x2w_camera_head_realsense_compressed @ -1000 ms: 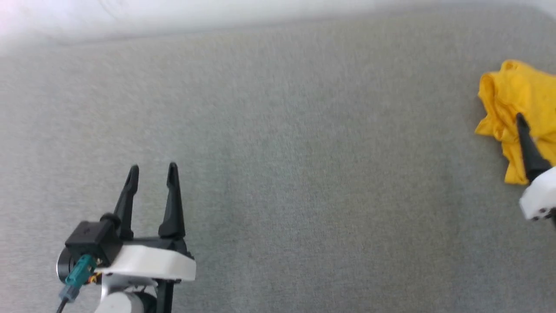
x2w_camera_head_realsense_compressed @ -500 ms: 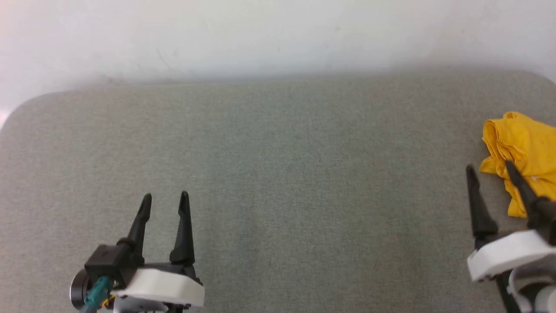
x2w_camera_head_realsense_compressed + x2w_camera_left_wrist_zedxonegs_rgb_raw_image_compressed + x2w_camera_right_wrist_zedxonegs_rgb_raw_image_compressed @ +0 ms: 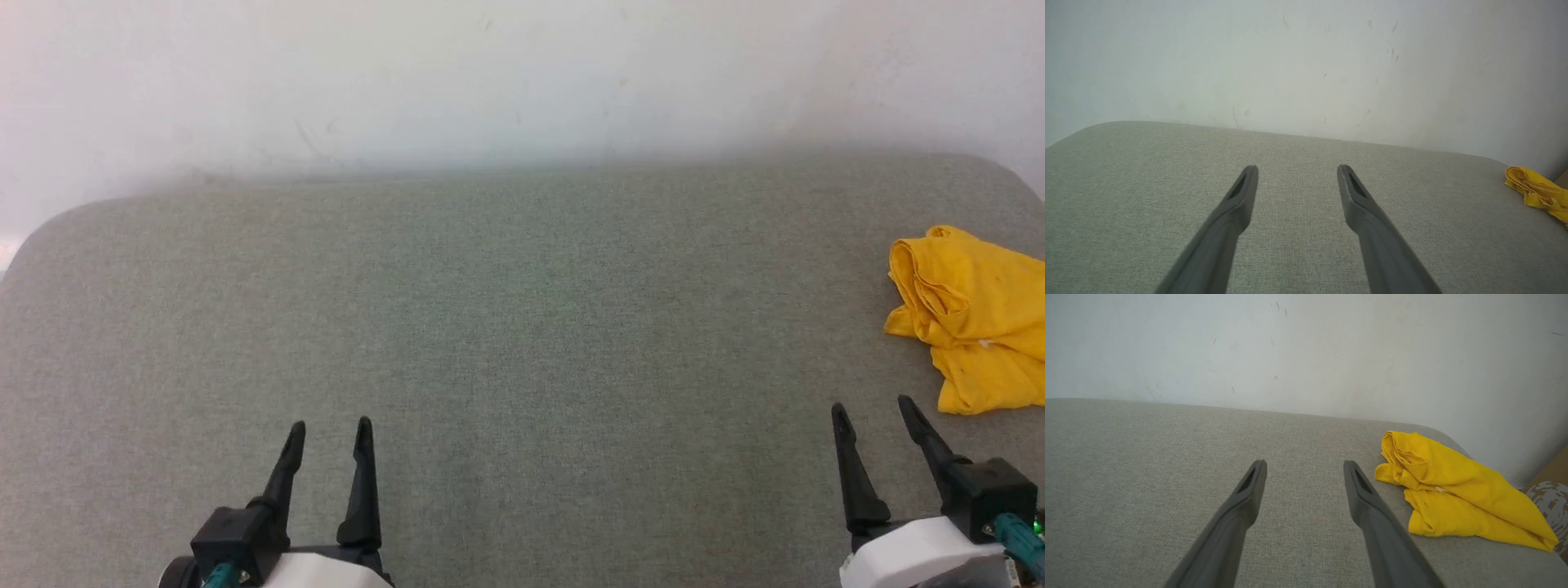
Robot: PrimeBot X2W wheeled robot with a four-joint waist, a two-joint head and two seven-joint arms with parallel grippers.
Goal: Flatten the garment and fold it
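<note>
The garment (image 3: pixel 971 318) is a bright yellow shirt lying crumpled in a heap at the right edge of the grey-green padded surface (image 3: pixel 522 327); its print is hidden in the folds. It also lies at the right in the right wrist view, garment (image 3: pixel 1453 490), and far right in the left wrist view, garment (image 3: pixel 1535 190). My right gripper (image 3: pixel 873 408) stands open just below and left of the heap, apart from it, with nothing between its fingers. My left gripper (image 3: pixel 331 426) is open and empty at the lower left, far from the shirt.
A pale wall (image 3: pixel 522 73) rises directly behind the padded surface. The surface has rounded far corners at left (image 3: pixel 49 229) and right (image 3: pixel 1012 175). A brown box edge and patterned object (image 3: pixel 1549 494) sit beyond the surface's right end.
The whole picture has shifted down, so the camera has tilted up and the wall has come into sight. My right gripper has drawn back off the garment and now stands clear of it.
</note>
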